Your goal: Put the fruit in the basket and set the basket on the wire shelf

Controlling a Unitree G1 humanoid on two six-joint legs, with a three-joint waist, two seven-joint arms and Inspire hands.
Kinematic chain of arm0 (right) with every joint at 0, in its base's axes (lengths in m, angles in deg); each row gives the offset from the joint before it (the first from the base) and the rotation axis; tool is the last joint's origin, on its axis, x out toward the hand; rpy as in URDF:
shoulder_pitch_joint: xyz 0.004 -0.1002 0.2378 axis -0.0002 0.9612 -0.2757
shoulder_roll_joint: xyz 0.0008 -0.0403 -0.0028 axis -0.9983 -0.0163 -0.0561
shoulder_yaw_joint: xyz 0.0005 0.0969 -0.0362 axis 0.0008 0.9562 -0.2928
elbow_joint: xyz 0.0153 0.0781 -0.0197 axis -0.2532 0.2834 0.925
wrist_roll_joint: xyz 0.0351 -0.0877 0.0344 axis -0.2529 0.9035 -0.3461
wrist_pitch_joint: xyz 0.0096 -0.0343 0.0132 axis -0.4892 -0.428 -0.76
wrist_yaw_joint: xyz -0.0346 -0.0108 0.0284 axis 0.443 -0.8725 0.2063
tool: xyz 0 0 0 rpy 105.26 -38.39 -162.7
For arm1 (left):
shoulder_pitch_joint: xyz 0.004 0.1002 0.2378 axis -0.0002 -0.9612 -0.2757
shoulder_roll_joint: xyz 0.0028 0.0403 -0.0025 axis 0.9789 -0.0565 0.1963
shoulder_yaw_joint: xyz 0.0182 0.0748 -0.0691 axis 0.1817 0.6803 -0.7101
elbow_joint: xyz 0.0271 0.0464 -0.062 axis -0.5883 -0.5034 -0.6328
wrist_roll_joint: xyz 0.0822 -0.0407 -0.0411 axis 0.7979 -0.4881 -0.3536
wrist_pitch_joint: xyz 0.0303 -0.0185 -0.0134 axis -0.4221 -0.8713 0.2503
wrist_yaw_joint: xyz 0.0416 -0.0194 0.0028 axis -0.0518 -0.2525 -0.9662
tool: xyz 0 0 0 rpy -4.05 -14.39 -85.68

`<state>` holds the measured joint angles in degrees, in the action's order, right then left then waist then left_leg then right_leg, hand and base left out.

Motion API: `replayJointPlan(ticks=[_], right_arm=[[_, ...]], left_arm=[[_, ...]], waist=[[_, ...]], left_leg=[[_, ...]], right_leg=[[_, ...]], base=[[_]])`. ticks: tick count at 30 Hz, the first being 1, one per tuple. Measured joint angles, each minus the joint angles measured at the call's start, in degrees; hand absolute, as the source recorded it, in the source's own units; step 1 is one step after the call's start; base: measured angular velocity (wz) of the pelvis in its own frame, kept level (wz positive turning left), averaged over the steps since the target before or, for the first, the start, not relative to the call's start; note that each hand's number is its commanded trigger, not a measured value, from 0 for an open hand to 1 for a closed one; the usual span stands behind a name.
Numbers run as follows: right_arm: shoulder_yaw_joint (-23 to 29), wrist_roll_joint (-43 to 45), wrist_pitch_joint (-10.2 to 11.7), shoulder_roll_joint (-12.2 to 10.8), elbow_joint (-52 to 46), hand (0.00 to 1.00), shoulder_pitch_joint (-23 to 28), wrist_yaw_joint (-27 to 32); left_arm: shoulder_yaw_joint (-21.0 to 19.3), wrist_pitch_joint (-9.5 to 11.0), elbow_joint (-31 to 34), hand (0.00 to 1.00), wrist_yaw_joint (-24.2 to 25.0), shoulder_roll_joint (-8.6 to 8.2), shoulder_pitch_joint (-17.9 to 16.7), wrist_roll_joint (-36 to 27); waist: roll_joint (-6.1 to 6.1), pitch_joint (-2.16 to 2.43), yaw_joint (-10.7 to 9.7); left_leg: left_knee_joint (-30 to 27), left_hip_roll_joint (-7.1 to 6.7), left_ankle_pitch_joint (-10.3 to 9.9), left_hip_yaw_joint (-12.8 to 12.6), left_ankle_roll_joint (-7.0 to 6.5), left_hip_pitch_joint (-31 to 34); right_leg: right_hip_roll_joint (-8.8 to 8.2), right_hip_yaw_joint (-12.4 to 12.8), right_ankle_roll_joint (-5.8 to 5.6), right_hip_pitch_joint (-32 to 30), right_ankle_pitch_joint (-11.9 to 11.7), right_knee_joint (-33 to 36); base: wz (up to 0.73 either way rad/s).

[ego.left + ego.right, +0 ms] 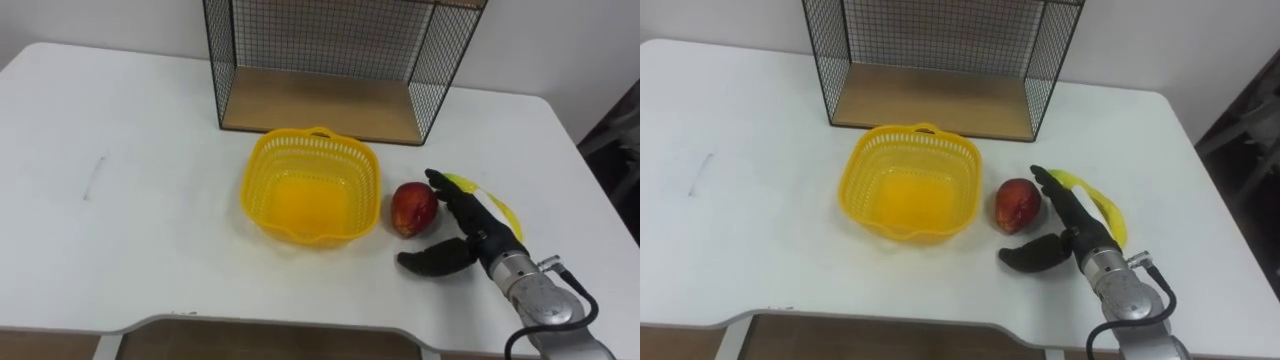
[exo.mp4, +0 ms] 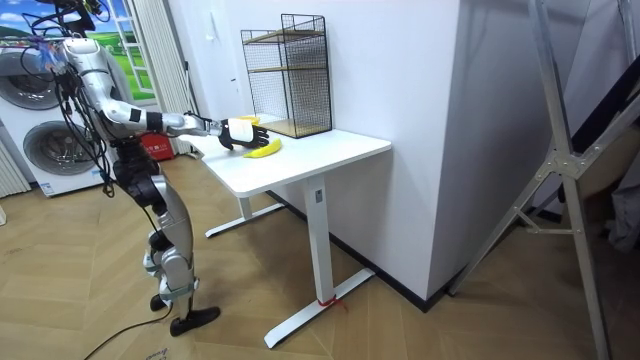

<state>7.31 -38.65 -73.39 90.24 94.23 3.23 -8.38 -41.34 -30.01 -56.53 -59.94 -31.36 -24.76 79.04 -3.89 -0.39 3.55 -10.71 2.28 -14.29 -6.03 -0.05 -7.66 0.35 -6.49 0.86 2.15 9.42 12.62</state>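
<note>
Robot hand (image 1: pixel 468 236), one mango (image 1: pixel 413 207), one banana (image 1: pixel 502 209)

The yellow basket (image 1: pixel 312 160) sits on the white table (image 1: pixel 130 200), in front of the wire shelf (image 1: pixel 320 100). A red fruit (image 1: pixel 412 207) lies just right of the basket. The right hand (image 1: pixel 480 240) spreads open around the fruit, perhaps touching it. A banana (image 1: pixel 497 207) lies partly hidden behind the hand.

This looks like a staged home corner inside a test room — washing machines (image 2: pixel 62 155) stand beside a curtain (image 2: pixel 155 40) and a green landscape backdrop (image 2: pixel 125 22), on a wood-plank floor (image 2: pixel 400 330). A bare white partition (image 2: pixel 490 130), a grey metal stand (image 2: pixel 572 170) and a plain white table (image 2: pixel 330 150) point to a lab set-up.
</note>
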Motion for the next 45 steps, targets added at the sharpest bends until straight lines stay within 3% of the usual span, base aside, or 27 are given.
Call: replayJointPlan(ticks=[12,45], right_arm=[[0.4,-0.5,-0.4,-1.3,3.2,0.00,-2.0,-0.1],[0.6,-2.1,-1.2,-1.4,5.0,0.00,-3.4,0.0]], left_arm=[[0.0,-0.5,0.0,0.00,0.0,-0.05,-0.6,0.0],[0.1,-1.0,0.0,0.00,0.0,-0.17,-0.3,0.0]], waist=[[0.19,-0.02,0.0],[0.13,-0.13,0.1]], left_leg=[[-0.1,0.04,0.0,0.1,-0.01,-0.8],[0.1,0.00,0.0,1.4,-0.01,-0.9]], right_leg=[[0.01,0.0,0.01,1.0,-0.1,-0.2],[0.00,-0.7,-0.06,2.0,-0.5,-1.0]], base=[[0.00],[0.01]])
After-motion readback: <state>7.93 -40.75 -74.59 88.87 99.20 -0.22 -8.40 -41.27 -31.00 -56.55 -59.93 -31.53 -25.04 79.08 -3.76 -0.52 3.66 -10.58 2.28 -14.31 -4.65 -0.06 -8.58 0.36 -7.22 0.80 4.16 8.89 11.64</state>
